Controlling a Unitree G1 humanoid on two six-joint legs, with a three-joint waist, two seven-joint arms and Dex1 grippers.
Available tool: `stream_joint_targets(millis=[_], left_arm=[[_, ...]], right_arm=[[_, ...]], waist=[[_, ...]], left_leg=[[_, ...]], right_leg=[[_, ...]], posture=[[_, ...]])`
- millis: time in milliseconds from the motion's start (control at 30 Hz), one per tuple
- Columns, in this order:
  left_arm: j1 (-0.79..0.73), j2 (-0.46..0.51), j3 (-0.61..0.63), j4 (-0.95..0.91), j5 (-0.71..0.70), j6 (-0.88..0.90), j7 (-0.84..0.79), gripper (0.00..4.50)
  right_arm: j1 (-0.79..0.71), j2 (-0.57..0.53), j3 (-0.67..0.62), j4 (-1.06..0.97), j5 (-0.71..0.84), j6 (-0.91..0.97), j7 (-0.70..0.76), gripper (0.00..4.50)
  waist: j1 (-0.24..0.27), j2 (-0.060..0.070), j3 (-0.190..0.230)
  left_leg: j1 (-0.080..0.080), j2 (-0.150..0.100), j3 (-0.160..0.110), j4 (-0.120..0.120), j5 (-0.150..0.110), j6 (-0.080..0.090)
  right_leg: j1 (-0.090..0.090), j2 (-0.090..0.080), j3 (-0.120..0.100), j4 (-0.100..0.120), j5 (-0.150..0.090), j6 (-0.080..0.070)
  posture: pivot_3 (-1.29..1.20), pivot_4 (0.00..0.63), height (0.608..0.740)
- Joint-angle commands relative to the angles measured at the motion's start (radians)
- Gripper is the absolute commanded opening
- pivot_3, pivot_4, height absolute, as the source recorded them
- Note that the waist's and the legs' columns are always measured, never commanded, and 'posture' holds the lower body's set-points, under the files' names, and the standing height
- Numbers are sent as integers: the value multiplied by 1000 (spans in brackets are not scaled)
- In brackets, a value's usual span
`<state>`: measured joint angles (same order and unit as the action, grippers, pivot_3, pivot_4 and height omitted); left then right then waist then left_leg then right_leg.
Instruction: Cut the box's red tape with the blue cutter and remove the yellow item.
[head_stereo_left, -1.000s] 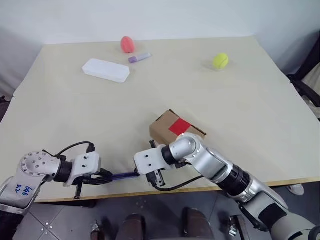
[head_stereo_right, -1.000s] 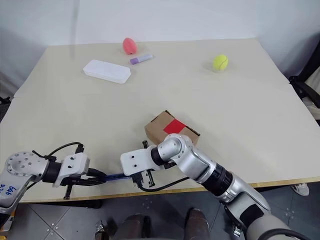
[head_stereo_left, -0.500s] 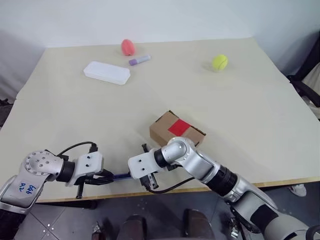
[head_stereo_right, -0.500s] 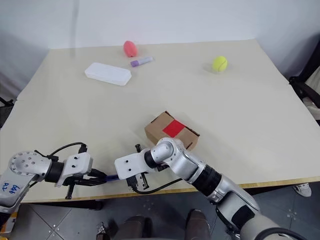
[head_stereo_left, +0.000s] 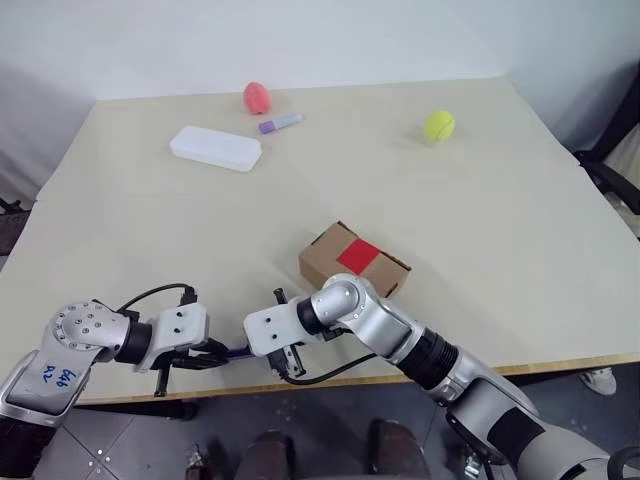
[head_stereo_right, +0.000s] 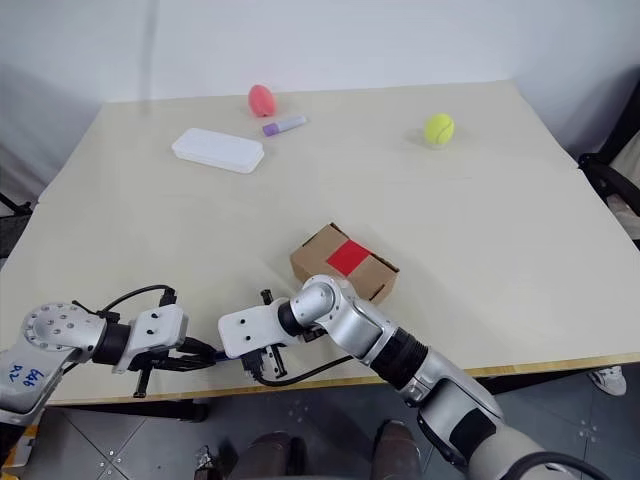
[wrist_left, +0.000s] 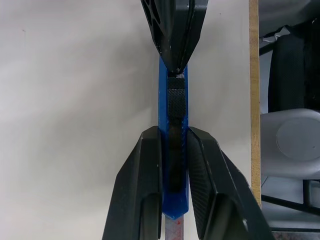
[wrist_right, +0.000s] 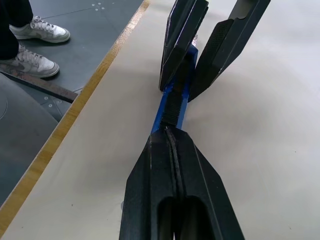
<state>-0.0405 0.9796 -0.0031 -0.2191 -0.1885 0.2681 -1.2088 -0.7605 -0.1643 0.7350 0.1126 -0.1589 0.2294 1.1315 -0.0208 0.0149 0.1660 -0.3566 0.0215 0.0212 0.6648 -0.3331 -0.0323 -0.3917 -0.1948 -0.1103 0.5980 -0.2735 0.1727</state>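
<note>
Left wrist view: the slim blue cutter (wrist_left: 172, 150), with a ribbed black slider, lies along the counter's (head_stereo_left: 480, 220) near edge, clamped by the left end effector (wrist_left: 174, 150); the clenched right end effector (wrist_right: 172, 135) meets its far end.

— What did you have on the table (head_stereo_left: 150, 230)?

— You had a pale tabletop with a wood-coloured front edge. At the far side lay a white case (head_stereo_left: 215, 148), a purple tube (head_stereo_left: 279, 123) and a pink rounded object (head_stereo_left: 256, 96); a yellow-green ball (head_stereo_left: 438, 124) sat far right. The box (head_stereo_left: 352, 263), red tape (head_stereo_left: 359, 256) up, rested near the front.
</note>
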Motion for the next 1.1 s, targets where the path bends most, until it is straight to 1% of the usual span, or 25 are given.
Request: stream_joint_targets(millis=[33,100,200,267,367,467,567,700,767,900,967,1033,1100], left_arm=[[25,-55,-4,6,-18,-26,38,401],[27,-83,52,24,-51,-65,46,401],[21,-101,107,56,-75,-113,54,401],[9,-112,133,70,-90,-128,68,401],[-19,-140,186,106,-110,-178,105,401],[-47,-178,218,138,-108,-261,142,401],[-80,-223,236,158,-102,-339,189,401],[-126,-296,231,191,-105,-448,227,401],[-169,-339,211,220,-85,-499,261,401],[-232,-387,174,280,-45,-591,289,401],[-285,-423,142,328,-16,-641,314,401],[-310,-438,128,356,-3,-669,325,401],[-341,-467,100,389,22,-706,346,401]], right_arm=[[-1,5,-122,-118,91,156,-8,35],[-15,-31,-206,-223,161,296,17,35],[-36,-95,-297,-330,246,442,37,617],[-62,-126,-350,-364,290,520,30,1298],[-153,-195,-443,-369,355,686,14,2398],[-240,-226,-524,-347,446,863,-6,3422],[-314,-245,-585,-308,505,966,-36,4466],[-393,-287,-613,-246,585,1101,-47,4491],[-436,-309,-581,-203,589,1152,-70,4491],[-475,-338,-517,-175,604,1144,-74,4491],[-519,-296,-518,-105,624,1175,-86,4491],[-540,-279,-516,-70,637,1188,-94,4491],[-564,-245,-513,0,633,1160,-108,4491]], waist=[[4,0,0],[11,-1,1],[17,-5,3],[16,-6,3],[15,-7,4],[12,-7,4],[5,-8,4],[-7,-9,5],[-8,-9,5],[-8,-10,5],[-11,-10,6],[-13,-11,6],[-14,-11,6]], left_leg=[[0,0,0,0,0,0],[-2,0,0,1,0,0],[-5,0,0,1,0,0],[-6,2,0,1,-1,-1],[-12,5,1,1,-1,-2],[-14,8,1,1,-2,-3],[-13,9,2,-1,-2,-4],[-14,9,3,0,-3,-4],[-14,9,4,0,-3,-4],[-14,9,4,1,-3,-4],[-14,9,4,1,-3,-4],[-14,9,5,1,-3,-4],[-14,9,5,1,-3,-4]], right_leg=[[0,0,0,0,0,0],[-1,0,0,-1,0,0],[-4,0,0,-1,0,0],[-4,2,-1,-2,0,0],[-10,6,-1,-4,1,-2],[-13,9,-1,-4,2,-3],[-15,9,-1,-3,2,-3],[-15,9,-1,-4,2,-3],[-15,9,-1,-4,2,-3],[-15,9,-1,-4,2,-3],[-15,9,-1,-4,2,-3],[-16,9,-1,-4,2,-3],[-16,9,-1,-4,2,-3]], posture=[[0,150,740],[0,150,740],[0,150,740],[0,150,740],[0,150,740],[0,150,740],[0,150,740],[0,150,740],[0,150,740],[0,150,740],[0,150,740],[0,150,740],[0,150,740]])
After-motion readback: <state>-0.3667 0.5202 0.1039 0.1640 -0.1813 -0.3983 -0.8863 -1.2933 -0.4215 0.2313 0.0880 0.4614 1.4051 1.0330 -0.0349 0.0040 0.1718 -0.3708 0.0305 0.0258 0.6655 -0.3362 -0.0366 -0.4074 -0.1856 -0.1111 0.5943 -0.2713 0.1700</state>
